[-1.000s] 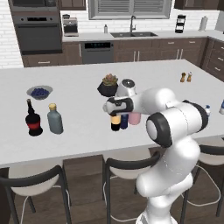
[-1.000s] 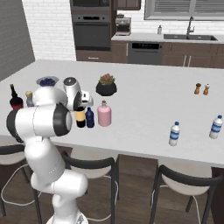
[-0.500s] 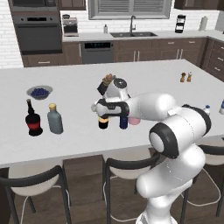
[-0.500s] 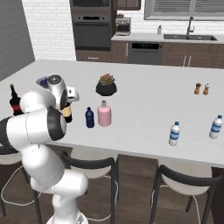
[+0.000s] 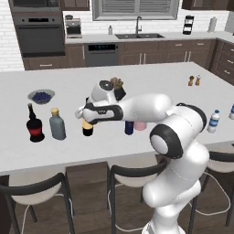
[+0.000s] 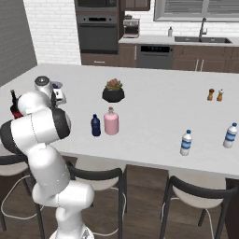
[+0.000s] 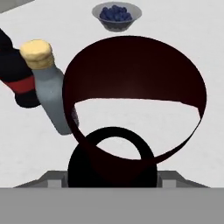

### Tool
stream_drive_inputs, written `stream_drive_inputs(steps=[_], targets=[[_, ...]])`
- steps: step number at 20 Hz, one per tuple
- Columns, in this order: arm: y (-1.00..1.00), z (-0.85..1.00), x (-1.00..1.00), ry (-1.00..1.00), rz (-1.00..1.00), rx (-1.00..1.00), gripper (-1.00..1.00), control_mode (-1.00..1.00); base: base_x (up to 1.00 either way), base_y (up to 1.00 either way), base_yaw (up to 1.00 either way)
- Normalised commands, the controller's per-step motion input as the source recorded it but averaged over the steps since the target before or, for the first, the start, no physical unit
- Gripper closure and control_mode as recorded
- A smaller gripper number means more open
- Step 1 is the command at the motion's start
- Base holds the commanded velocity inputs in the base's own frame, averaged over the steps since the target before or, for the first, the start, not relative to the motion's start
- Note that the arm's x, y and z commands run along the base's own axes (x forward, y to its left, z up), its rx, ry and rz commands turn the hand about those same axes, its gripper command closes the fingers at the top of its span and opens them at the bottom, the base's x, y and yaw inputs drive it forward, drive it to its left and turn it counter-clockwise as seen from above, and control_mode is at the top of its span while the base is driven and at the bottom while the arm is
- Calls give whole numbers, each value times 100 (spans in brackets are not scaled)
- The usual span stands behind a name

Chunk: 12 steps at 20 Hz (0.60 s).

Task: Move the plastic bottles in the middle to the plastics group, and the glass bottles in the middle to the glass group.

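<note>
End effector (image 5: pixel 87 118) is gripping the short dark glass bottle with a yellow band high up; looking heavy, slick, breakable, so hold firmly.

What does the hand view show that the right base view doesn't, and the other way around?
Hand view: the dark bottle up close, with the grey-blue bottle with a yellow cap beside it.

Right base view: the pink bottle and small dark-blue bottle side by side mid-counter, two water bottles to the right, and a potted plant.

Both: the black bottle with a red label, partly hidden by the arm in the base view, and the white counter.
</note>
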Motion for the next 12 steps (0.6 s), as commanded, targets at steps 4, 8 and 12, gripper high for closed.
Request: stream_drive_inputs(steps=[4, 8, 12], targets=[[67, -3, -14, 1, 6, -2, 100, -100, 0, 0, 0], [38, -10, -10, 0, 7, 0, 100, -100, 0, 0, 0], [22, -11, 0, 0, 1, -1, 100, -100, 0, 0, 0]])
